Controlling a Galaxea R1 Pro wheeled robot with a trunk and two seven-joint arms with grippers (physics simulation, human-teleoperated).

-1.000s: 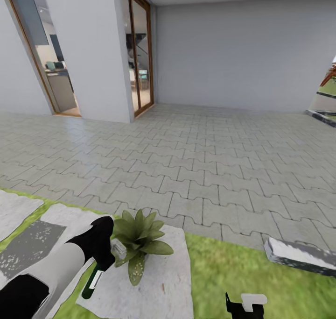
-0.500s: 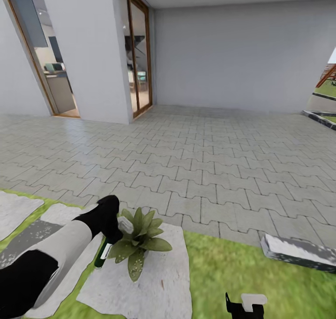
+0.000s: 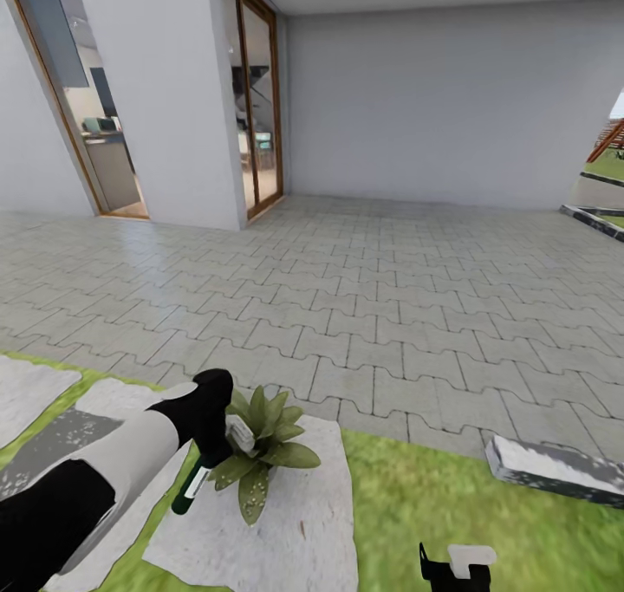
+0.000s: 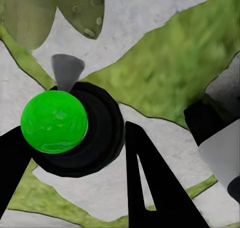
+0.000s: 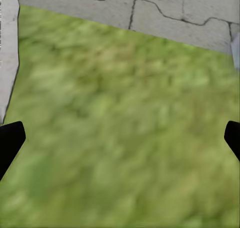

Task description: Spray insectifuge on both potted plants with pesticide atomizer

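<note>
My left gripper (image 3: 208, 455) is shut on the pesticide atomizer (image 3: 192, 486), a slim dark green bottle held tilted, its nozzle pointing at a potted plant (image 3: 264, 449). Whitish specks of insectifuge dot the plant's front leaf (image 3: 254, 491). The left wrist view looks down the atomizer (image 4: 80, 135) with its bright green cap (image 4: 54, 122) and pale nozzle cone (image 4: 66, 70); black fingers (image 4: 152, 183) flank it, and speckled leaves (image 4: 82, 10) lie beyond. My right gripper (image 3: 455, 568) hangs open over the grass (image 5: 120, 138).
The plant sits on a pale stepping stone (image 3: 299, 523) in the lawn (image 3: 433, 505). More stones (image 3: 35, 384) lie at the left and a grey stone block (image 3: 555, 469) at the right. A paved patio (image 3: 373, 315), white walls and glass doors (image 3: 260, 107) stand beyond.
The camera turned slightly a second ago. My left arm raised the atomizer and brought its nozzle rightward closer to the plant. The right gripper stayed put.
</note>
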